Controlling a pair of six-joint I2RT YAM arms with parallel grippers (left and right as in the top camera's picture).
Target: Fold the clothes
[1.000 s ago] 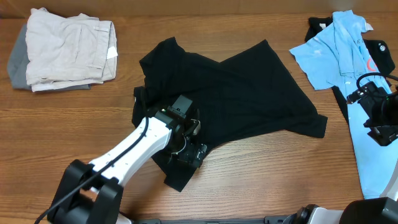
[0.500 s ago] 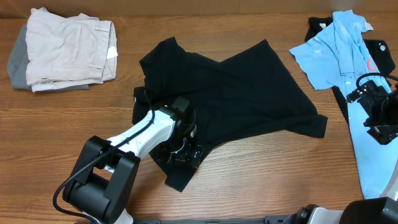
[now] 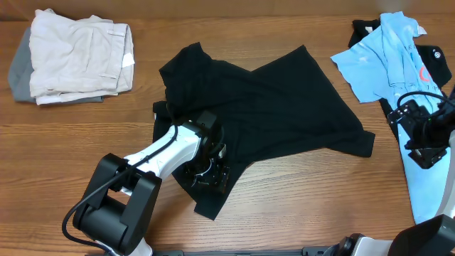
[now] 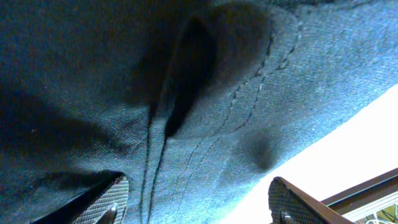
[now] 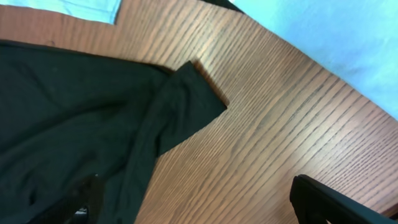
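A brown wood-grain counter fills the overhead view. Near its middle lies the black shirt, spread out but rumpled, one sleeve reaching toward the right and a narrow flap hanging toward the front edge. The left gripper is down on the shirt's lower-left part, just above that flap. Its wrist camera shows almost nothing but dark cloth with a seam and a deep fold. The two fingers stand apart at the bottom of that view, released, with the fabric lying across the gap and not pinched.

The light blue polo sits at the far right, draped over another black garment and running down along the counter's right edge. The right gripper hovers over the polo, well apart from the black shirt. Its fingers are spread wide and hold nothing; bare wood and the shirt's sleeve tip show beneath them.

At the far left rests a folded beige pile on a grey garment.
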